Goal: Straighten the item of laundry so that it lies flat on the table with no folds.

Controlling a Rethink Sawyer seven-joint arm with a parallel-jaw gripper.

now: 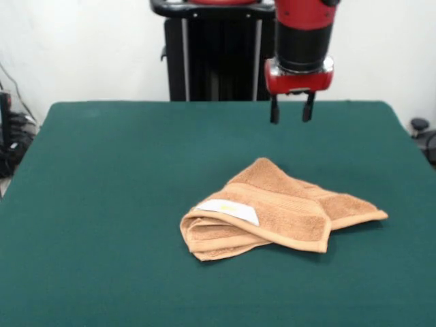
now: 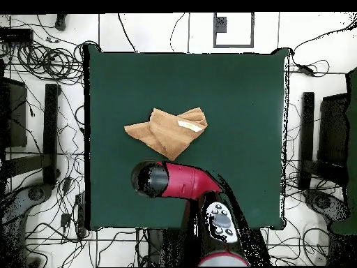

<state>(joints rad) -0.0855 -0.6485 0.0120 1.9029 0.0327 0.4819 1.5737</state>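
Observation:
The tan-orange towel [image 1: 279, 210] lies crumpled and folded over itself near the middle of the dark green table [image 1: 109, 204], with its white label [image 1: 228, 210] showing on the top fold. My gripper [image 1: 291, 109] hangs above the table's far side, behind the towel and well clear of it, open and empty. In the overhead view the towel [image 2: 167, 130] lies just beyond the red arm's head [image 2: 155, 179], which hides the gripper.
The black pedestal [image 1: 211, 58] stands behind the table's far edge. Cables and black stands [image 2: 49, 125] lie on the floor on both sides of the table [image 2: 244, 98].

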